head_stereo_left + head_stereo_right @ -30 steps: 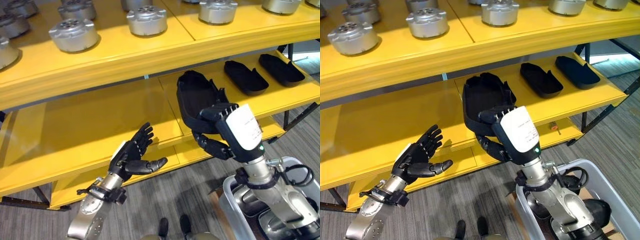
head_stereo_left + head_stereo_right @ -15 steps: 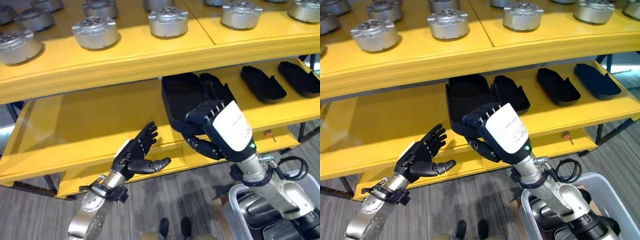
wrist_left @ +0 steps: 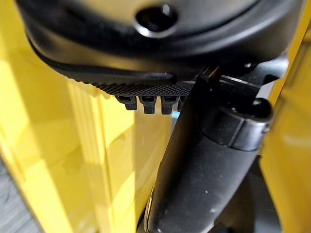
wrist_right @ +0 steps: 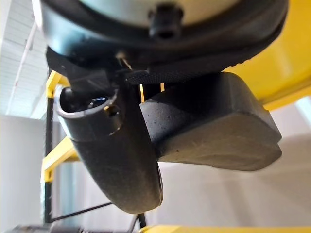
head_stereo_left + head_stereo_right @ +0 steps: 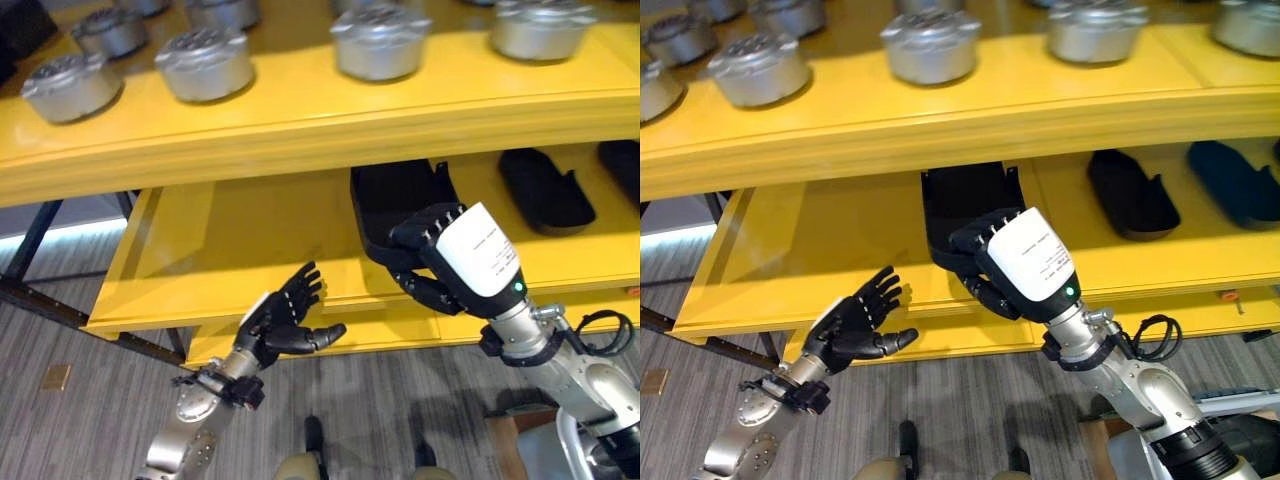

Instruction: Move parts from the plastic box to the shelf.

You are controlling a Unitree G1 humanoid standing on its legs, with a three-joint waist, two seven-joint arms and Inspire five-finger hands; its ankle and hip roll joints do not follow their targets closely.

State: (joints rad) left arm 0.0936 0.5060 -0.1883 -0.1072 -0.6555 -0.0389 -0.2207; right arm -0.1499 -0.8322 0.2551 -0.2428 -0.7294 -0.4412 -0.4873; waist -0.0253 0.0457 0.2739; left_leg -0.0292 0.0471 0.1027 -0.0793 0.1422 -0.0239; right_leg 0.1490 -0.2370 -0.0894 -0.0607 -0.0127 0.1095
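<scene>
Right hand point(image 5: 440, 255) carried its gripped black part point(image 5: 395, 205) further under the shelf point(image 5: 250, 250); nearly placed. Left hand point(image 5: 285, 318) open.

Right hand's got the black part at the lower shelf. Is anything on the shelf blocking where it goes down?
Nothing visible does. The right hand holds the black part over the lower shelf, bare yellow to its left. The nearest other black part lies apart to its right. The left hand hangs open below the shelf's front edge.
</scene>
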